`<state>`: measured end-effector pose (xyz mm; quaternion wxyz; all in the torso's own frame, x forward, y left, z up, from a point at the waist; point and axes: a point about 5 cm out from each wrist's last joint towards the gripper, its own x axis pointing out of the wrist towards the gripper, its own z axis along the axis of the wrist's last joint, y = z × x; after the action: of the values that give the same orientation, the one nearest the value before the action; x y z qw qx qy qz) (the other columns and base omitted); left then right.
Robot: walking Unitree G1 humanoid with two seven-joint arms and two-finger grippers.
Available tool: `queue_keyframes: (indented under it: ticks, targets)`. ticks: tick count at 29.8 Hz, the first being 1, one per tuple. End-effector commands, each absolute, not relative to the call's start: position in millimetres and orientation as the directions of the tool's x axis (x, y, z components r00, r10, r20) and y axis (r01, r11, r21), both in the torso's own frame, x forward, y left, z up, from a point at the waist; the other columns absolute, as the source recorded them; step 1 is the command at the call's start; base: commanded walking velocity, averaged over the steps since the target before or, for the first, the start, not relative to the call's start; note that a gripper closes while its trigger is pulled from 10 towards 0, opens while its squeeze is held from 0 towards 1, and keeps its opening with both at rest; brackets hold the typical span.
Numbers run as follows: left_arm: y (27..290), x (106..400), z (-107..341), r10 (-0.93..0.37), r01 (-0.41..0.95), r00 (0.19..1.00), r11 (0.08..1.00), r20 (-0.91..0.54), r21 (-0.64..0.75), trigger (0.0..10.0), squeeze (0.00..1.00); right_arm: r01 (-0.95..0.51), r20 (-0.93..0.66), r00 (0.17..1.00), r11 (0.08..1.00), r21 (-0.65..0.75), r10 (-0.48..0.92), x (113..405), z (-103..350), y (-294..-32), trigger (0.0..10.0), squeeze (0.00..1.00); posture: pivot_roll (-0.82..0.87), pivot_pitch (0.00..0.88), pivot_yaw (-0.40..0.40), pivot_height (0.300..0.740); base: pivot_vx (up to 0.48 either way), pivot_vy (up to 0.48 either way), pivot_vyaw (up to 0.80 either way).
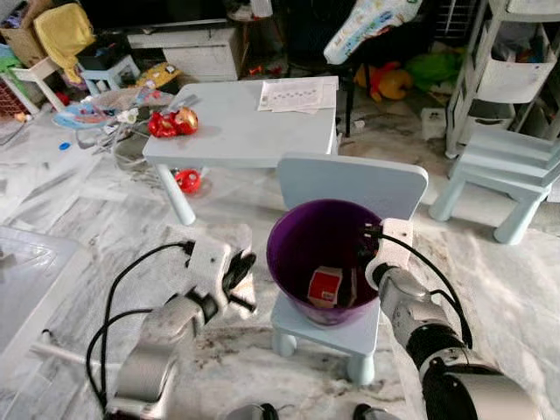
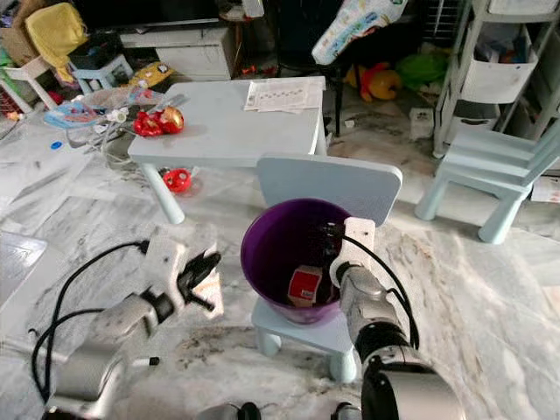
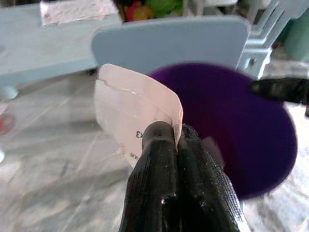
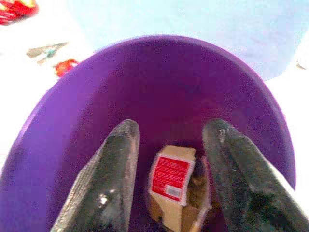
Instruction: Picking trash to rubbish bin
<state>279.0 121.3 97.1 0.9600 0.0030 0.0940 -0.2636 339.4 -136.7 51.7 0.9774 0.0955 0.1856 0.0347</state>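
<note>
1. Purple bin (image 1: 297,245) sits on the seat of a small pale blue chair (image 1: 350,184), directly ahead of the robot.
2. Left claw (image 1: 238,273) is pressed together, pinching a pale crumpled paper scrap (image 3: 133,108). It hangs over the marble floor (image 1: 105,219) just beside the bin's rim, outside it.
3. Right claw (image 4: 169,145) is spread, holding nothing, fingers inside the bin mouth at its right rim.
4. Red-labelled carton (image 4: 173,176) lies at the bin bottom, with brown cardboard under it.
5. Light blue tabletop (image 1: 245,122) behind the chair carries red wrappers (image 1: 172,122) at its left edge and a printed sheet (image 1: 293,94) at the far side.
6. Another red item (image 1: 187,180) lies on the floor under the tabletop.
</note>
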Motion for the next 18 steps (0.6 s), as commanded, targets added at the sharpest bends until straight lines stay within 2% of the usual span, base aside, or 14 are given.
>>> queue_keyframes:
  ticks: [1, 2, 3, 7, 8, 9, 12, 17, 18]
  targets:
    - [120.5, 281.9, 91.2, -0.504, 0.507, 0.841, 0.861, -0.198, -0.040, 10.0, 0.00, -0.095, -0.365, 0.915, 0.971, 0.220, 0.172, 333.4, 50.1, -128.0, 10.0, 1.00, -0.05, 0.129, 0.130, 0.740, 0.000, 0.000, 0.00]
    - [105.2, 295.6, 87.1, -0.523, 0.515, 0.831, 0.852, -0.191, -0.092, 10.0, 0.00, -0.230, -0.368, 0.880, 0.947, 0.224, 0.301, 311.7, 53.1, -123.1, 10.0, 1.00, -0.11, 0.134, 0.144, 0.740, 0.000, 0.000, 0.00]
    - [105.2, 295.6, 87.1, -0.523, 0.515, 0.831, 0.852, -0.191, -0.092, 10.0, 0.00, -0.230, -0.368, 0.880, 0.947, 0.224, 0.301, 311.7, 53.1, -123.1, 10.0, 1.00, -0.11, 0.134, 0.144, 0.740, 0.000, 0.000, 0.00]
    - [74.5, 310.4, 78.0, -0.572, 0.548, 0.795, 0.820, -0.201, -0.166, 10.0, 0.00, -0.415, -0.432, 0.765, 0.879, 0.237, 0.478, 266.6, 56.1, -121.9, 10.0, 1.00, -0.20, 0.142, 0.164, 0.740, 0.000, 0.000, 0.00]
    - [64.9, 312.7, 75.7, -0.593, 0.569, 0.779, 0.805, -0.205, -0.167, 10.0, 0.00, -0.459, -0.444, 0.736, 0.858, 0.228, 0.512, 255.5, 58.2, -124.9, 10.0, 0.17, -0.23, 0.147, 0.172, 0.740, 0.000, 0.000, 0.00]
    - [52.0, 314.8, 73.0, -0.620, 0.597, 0.756, 0.785, -0.211, -0.166, 10.0, 0.00, -0.496, -0.454, 0.702, 0.834, 0.242, 0.549, 242.0, 61.8, -129.2, 10.0, 0.00, -0.24, 0.148, 0.175, 0.740, 0.000, 0.000, 0.00]
    - [39.5, 317.0, 71.6, -0.638, 0.608, 0.740, 0.770, -0.212, -0.194, 10.0, 0.00, -0.491, -0.462, 0.682, 0.823, 0.285, 0.567, 231.2, 66.8, -134.3, 10.0, 0.00, -0.28, 0.151, 0.183, 0.740, 0.000, 0.000, 0.00]
    - [15.9, 318.3, 63.6, -0.647, 0.592, 0.727, 0.761, -0.230, -0.266, 10.0, 0.00, -0.464, -0.533, 0.666, 0.849, 0.251, 0.522, 208.0, 77.6, -146.9, 10.0, 0.00, -0.37, 0.168, 0.195, 0.740, 0.000, 0.000, 0.00]
    - [13.5, 317.5, 62.7, -0.647, 0.591, 0.728, 0.760, -0.226, -0.271, 10.0, 0.48, -0.461, -0.537, 0.667, 0.852, 0.247, 0.516, 206.6, 78.8, -147.6, 10.0, 0.00, -0.37, 0.168, 0.195, 0.740, 0.000, 0.000, 0.00]
